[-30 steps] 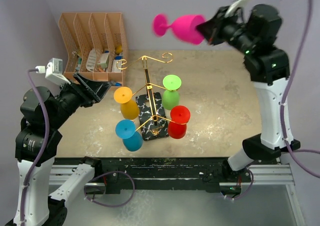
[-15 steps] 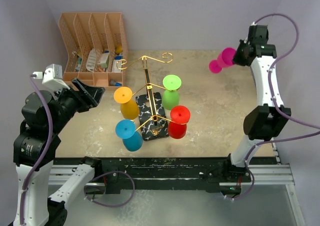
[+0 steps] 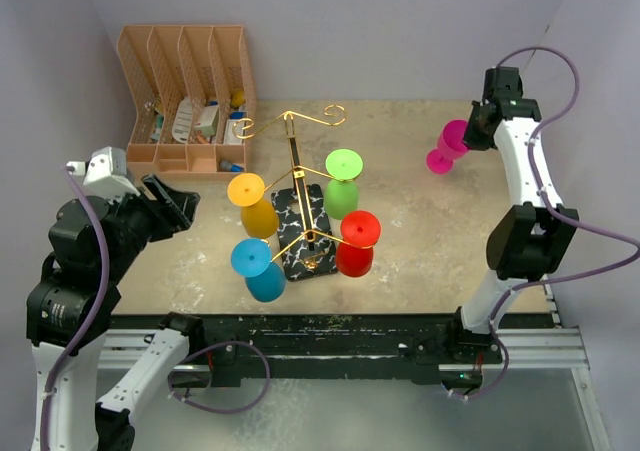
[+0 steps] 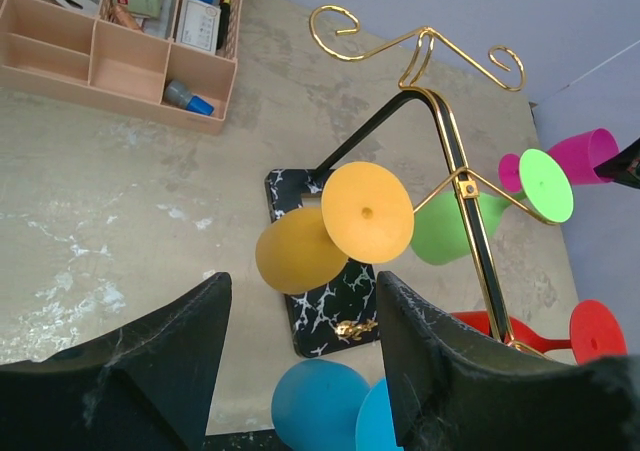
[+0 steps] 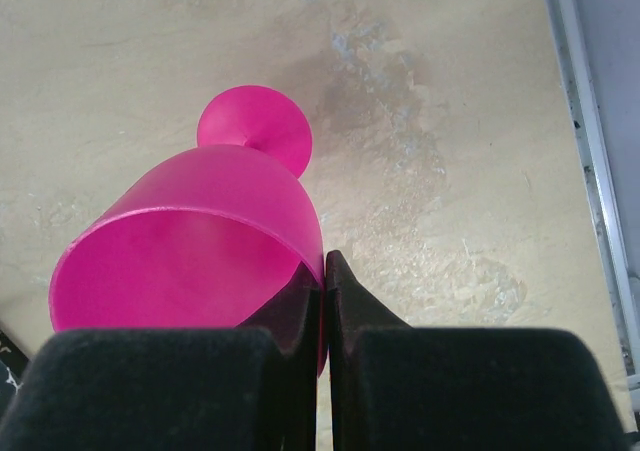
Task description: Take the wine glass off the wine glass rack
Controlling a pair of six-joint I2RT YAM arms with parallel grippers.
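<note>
The gold wire wine glass rack stands on its black marble base mid-table; it also shows in the left wrist view. Orange, green, red and blue glasses hang on it. My right gripper is shut on the rim of the pink wine glass, held tilted with its foot low by the table at the far right; one finger sits inside the bowl, the other outside. My left gripper is open and empty, left of the rack.
A peach slotted desk organiser with small items stands at the back left. The table's right edge and a metal rail run close beside the pink glass. A grey wall closes the back.
My right arm has swung from high above the rack down and right, lowering the pink glass to the far right of the table. My left gripper has drawn back a little to the left.
</note>
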